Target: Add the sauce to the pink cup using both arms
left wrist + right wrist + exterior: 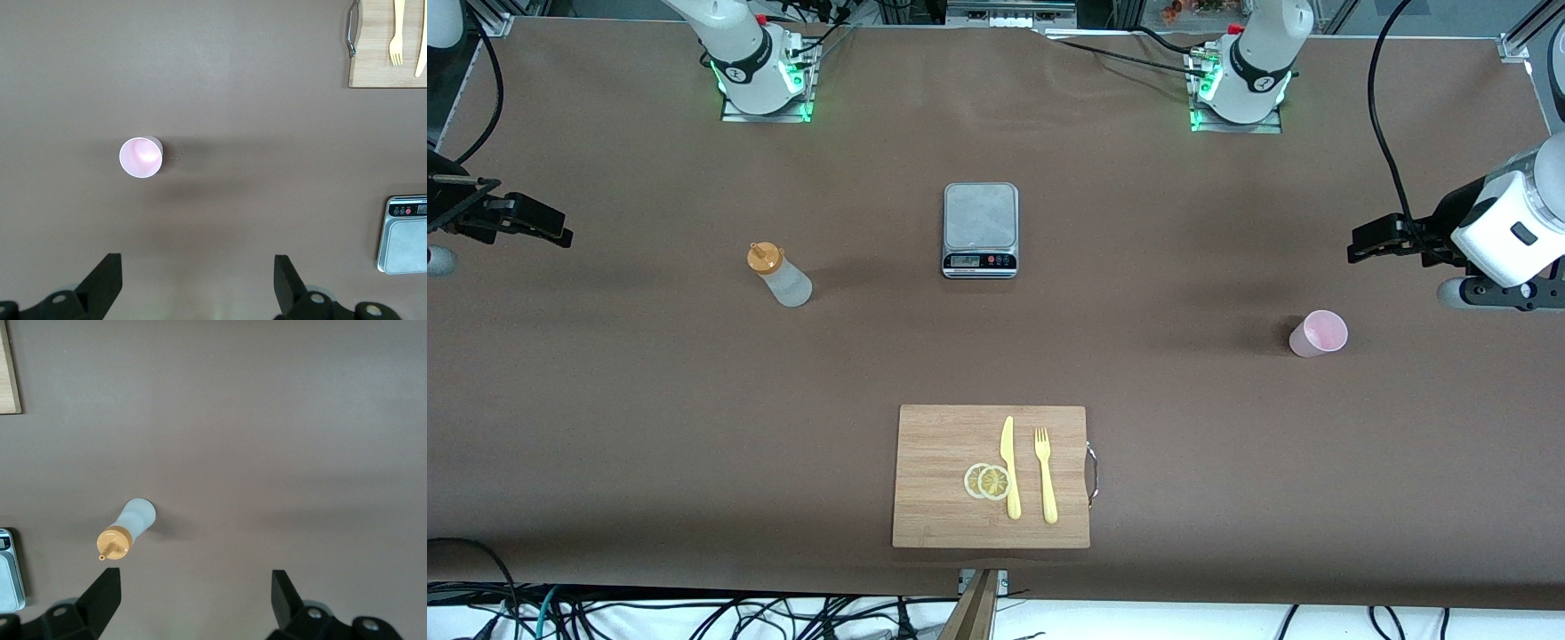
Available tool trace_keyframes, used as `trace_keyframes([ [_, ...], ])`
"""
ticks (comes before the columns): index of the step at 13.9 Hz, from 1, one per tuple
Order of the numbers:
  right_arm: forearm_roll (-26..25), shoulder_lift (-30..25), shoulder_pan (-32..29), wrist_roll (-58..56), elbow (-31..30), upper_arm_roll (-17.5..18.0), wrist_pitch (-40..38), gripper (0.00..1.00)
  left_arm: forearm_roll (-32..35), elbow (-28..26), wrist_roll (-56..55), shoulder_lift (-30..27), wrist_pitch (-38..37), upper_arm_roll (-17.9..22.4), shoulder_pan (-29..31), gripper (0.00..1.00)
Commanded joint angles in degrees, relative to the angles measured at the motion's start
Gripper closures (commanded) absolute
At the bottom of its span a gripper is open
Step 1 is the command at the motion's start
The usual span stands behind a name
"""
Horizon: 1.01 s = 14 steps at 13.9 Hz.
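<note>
The sauce bottle [780, 275], whitish with an orange nozzle cap, stands upright toward the right arm's end of the table. It also shows in the right wrist view as the bottle [127, 530]. The pink cup [1318, 333] stands upright and alone toward the left arm's end, its round rim seen from above as the cup [141, 157]. My right gripper [560, 233] hangs open over that end of the table, apart from the bottle, its fingers [100, 597] wide with nothing between them. My left gripper [1360, 244] hovers open over its own end, apart from the cup, with fingers [103, 280] spread and holding nothing.
A grey kitchen scale [980, 229] sits mid-table between the bottle and the cup. A wooden cutting board [943, 444] lies nearer the front camera, carrying a yellow knife [1009, 467], a yellow fork [1045, 476] and two lemon slices [987, 481].
</note>
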Motion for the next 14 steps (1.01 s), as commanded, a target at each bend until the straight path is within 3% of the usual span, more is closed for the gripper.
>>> trace_keyframes([
  [1,-0.3,-0.1,-0.1,-0.8,0.2,0.0,0.3,0.00,-0.7,0.1,-0.7,-0.1,0.4,0.1,-0.2,0.00],
  [7,-0.3,-0.1,-0.1,-0.9,0.1,0.0,0.3,0.00,-0.6,0.1,0.0,1.2,0.6,0.8,1.3,0.00],
  [10,-0.3,-0.1,-0.1,-0.9,0.1,0.0,0.3,0.00,-0.5,0.0,0.4,6.1,1.0,0.8,3.8,0.00],
  [14,-0.3,0.0,-0.1,-0.9,0.1,0.0,0.3,0.00,2.8,-1.3,10.9,10.8,7.6,1.1,6.0,0.00],
])
